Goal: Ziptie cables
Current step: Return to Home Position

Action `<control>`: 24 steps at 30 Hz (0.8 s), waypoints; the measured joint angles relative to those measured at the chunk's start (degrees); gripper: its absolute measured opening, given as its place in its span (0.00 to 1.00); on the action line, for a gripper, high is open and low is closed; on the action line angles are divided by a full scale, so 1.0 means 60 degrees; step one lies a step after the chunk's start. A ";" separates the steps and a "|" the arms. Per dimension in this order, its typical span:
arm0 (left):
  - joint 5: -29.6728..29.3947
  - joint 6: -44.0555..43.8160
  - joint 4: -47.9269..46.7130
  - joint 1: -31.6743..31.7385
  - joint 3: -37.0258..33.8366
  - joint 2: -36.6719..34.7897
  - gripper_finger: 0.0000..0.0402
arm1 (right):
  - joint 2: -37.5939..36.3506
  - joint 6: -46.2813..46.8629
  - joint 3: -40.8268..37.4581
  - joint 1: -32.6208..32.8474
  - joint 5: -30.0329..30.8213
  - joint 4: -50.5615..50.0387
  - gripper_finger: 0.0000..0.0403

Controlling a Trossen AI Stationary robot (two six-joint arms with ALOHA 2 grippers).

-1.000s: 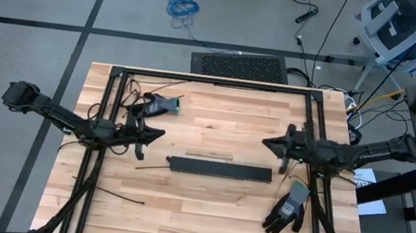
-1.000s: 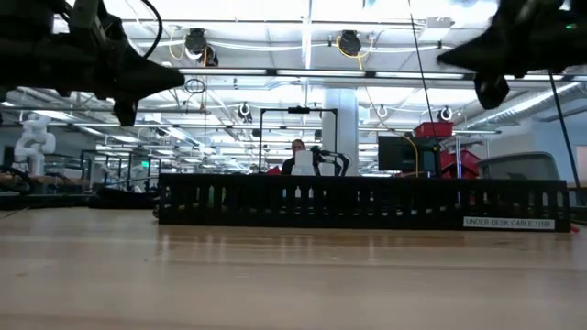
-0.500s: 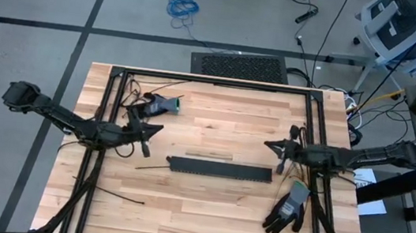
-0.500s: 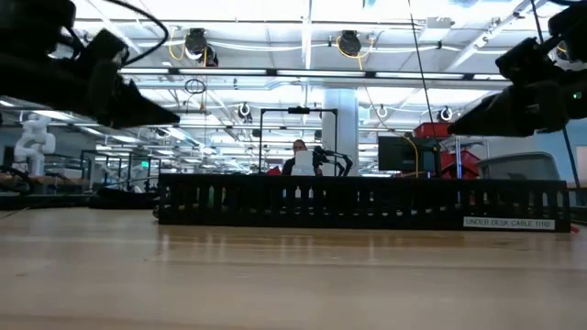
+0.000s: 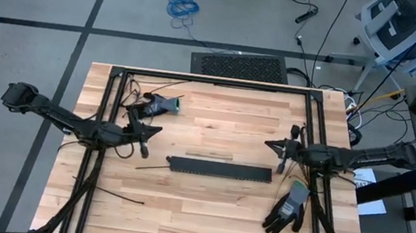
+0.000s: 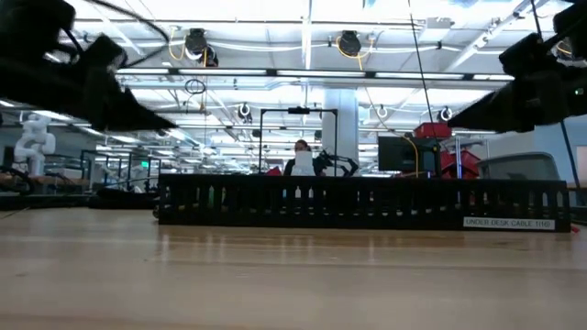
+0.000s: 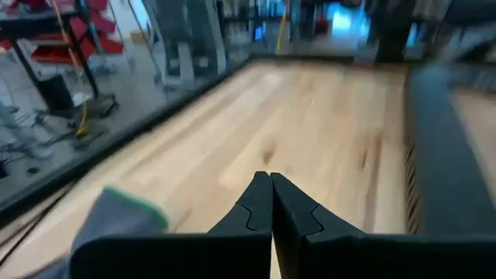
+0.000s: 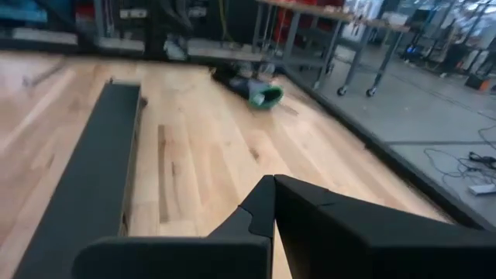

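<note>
both claws hung above the wooden table top (image 5: 203, 219) and touched nothing. as i judged it, all that was left was the retreat to home. so what counted was where the black cable duct (image 5: 220, 168) lay from each tip.

it sat flat on the wood, its long axis running from one claw toward the other. both tips stood a little to its far side. the left claw (image 5: 157, 131) was just off the duct's left end and the right claw (image 5: 270, 145) was by its right end, the two pointing at each other. neither looked clearly nearer to me.

the left one's fingers (image 7: 252, 213) were pressed together with nothing between them. the right one's fingers (image 8: 256, 209) were the same.

i could see loose cables on the wood near the left claw and thin ones by the right claw. the duct's top showed flat and closed, so i could not tell if any more were shut inside it.

as for room, a grey glove with a green cuff (image 5: 158, 105) lay just beyond the left claw, on the side away from the duct. a second glove (image 5: 288, 207) lay past the duct, under the right arm's side. a loose black zip tie (image 5: 152, 167) rested near the duct's left end. i judged that drawing each arm straight back along its own line should miss all of these.
</note>
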 joint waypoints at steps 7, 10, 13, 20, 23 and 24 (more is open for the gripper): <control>0.0065 -0.0003 -0.0236 0.0000 0.0000 -0.2160 0.00 | -0.1643 0.0004 0.0014 -0.0293 0.0016 -0.0126 0.00; 0.0072 -0.0005 -0.0220 0.0000 0.0000 -0.3141 0.00 | -0.2324 0.0002 0.0018 -0.0473 0.0026 -0.0098 0.00; 0.0074 -0.0005 -0.0212 0.0000 0.0000 -0.4050 0.00 | -0.2930 0.0004 0.0018 -0.0684 0.0024 -0.0090 0.00; 0.0072 -0.0006 -0.0194 0.0018 0.0000 -0.6458 0.00 | -0.2954 0.0004 0.0011 -0.0804 0.0040 -0.0059 0.00; 0.0025 -0.0010 0.0030 0.0180 0.0002 -0.6845 0.00 | -0.2954 0.0004 0.0014 -0.0767 0.0046 0.0015 0.00; 0.0020 -0.0003 0.0070 0.0266 0.0000 -0.6843 0.00 | -0.2911 0.0005 0.0014 -0.0764 0.0043 0.0046 0.00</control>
